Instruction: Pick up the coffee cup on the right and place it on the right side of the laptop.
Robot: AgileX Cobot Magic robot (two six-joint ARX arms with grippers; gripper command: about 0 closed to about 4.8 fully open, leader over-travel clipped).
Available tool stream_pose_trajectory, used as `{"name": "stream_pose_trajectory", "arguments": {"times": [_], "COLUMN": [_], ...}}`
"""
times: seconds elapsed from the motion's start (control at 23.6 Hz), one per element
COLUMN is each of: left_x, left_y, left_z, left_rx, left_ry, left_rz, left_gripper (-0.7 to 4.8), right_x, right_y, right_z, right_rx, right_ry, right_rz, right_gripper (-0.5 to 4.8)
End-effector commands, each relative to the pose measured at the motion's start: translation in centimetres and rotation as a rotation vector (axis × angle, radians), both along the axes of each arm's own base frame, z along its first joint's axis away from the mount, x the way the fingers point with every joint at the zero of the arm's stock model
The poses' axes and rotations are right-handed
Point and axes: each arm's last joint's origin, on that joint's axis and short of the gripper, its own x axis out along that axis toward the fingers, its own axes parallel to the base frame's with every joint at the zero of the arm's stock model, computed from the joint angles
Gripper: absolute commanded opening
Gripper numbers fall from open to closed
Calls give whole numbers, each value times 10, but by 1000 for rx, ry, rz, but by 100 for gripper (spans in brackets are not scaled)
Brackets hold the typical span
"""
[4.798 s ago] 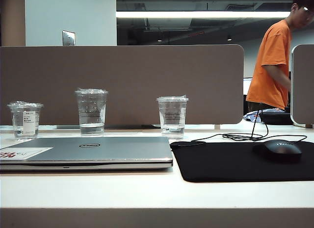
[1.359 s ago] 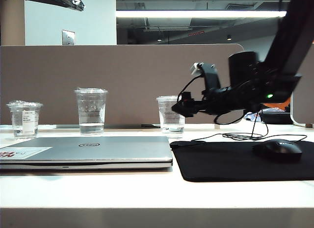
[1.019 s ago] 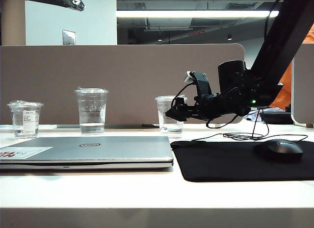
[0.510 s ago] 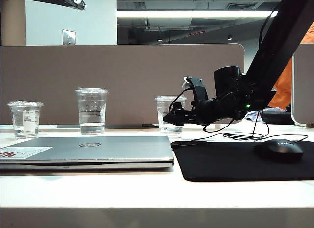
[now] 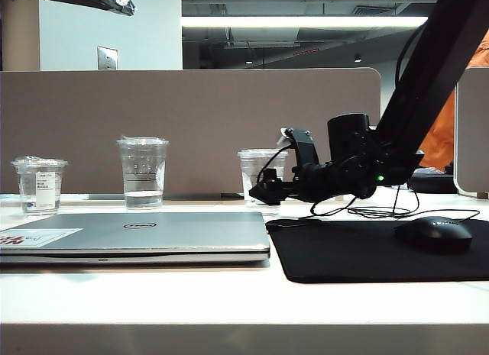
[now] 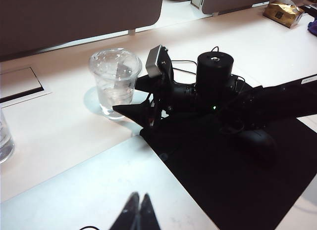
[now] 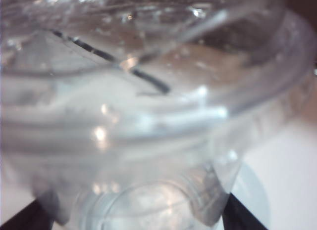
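My right gripper (image 5: 260, 193) has its jaws spread wide, one finger on each side of the coffee cup (image 5: 260, 174), low on its wall; I cannot tell whether either finger touches the plastic. In the right wrist view the coffee cup (image 7: 148, 116) fills the picture, with the two dark fingertips (image 7: 29, 217) showing at the lower corners, apart from each other. The cup stands upright on the white desk (image 5: 229, 294) in front of the brown partition (image 5: 191, 126), behind the right rear corner of the closed Dell laptop (image 5: 137, 237) and just beside the black mouse pad (image 5: 367, 252). From the left wrist view I see the right gripper (image 6: 131, 101) reaching in level over the mouse pad's corner. My left gripper (image 6: 137, 215) hangs high above the laptop lid, its fingers pressed together, holding nothing. Farther left stand a taller clear cup (image 5: 142, 173) and a shorter labelled cup (image 5: 39, 186). A black mouse (image 5: 433, 234) rests on the pad.
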Motion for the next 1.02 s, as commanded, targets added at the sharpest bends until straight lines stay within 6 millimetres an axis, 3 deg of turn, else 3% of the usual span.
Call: {"name": "stream_pose_trajectory", "arguments": {"times": [0.04, 0.47, 1.02], "left_x": [0, -1, -1], "left_y": [0, 0, 0], "left_z": [4, 3, 2], "left_rx": [-6, -5, 0], "left_ry": [-21, -17, -3], "left_rz": [-8, -8, -8], "left_gripper": [-6, -6, -5], "right_x": [1, 19, 19], "right_y": [6, 26, 32], "right_z": [5, 4, 2], "right_rx": [8, 4, -1], "right_ry": [-55, -25, -31], "right_rz": [-18, 14, -19], "right_gripper": [479, 479, 479]}}
